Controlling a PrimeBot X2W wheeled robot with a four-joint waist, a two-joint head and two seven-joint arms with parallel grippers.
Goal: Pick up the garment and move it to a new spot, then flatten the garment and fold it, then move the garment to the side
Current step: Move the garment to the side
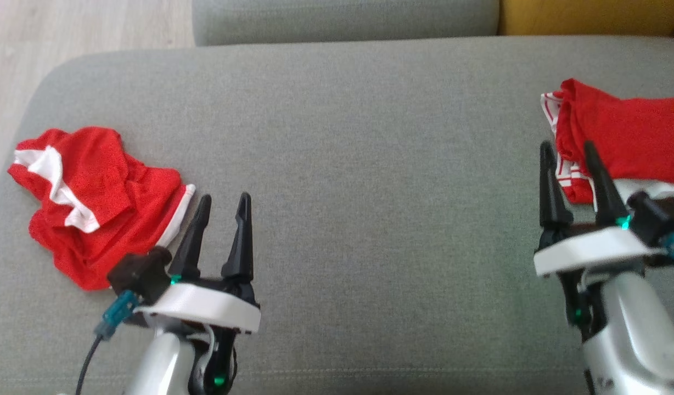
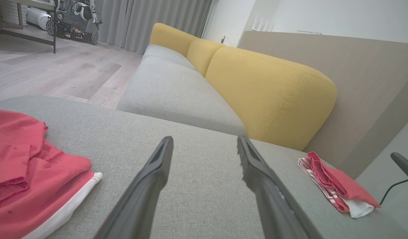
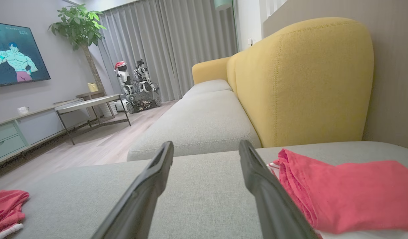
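Note:
A crumpled red garment with white trim [image 1: 95, 203] lies at the left of the grey sofa seat [image 1: 359, 164]; it also fills the left wrist view's lower left [image 2: 34, 179]. My left gripper [image 1: 224, 203] hovers open just right of it, with nothing between its fingers [image 2: 151, 186]. A second red garment, folded, with white striped trim [image 1: 622, 137], rests at the seat's right edge. My right gripper [image 1: 567, 151] is open at that pile's left edge, its right finger [image 3: 267, 199] beside the cloth [image 3: 343, 192], holding nothing.
Beyond the seat lie another grey cushion [image 3: 204, 122] and yellow backrests [image 2: 267, 93]. Wood floor [image 1: 68, 27] borders the seat's left. Farther off stand a low table [image 3: 87, 106], a cabinet and a small robot [image 3: 137, 86].

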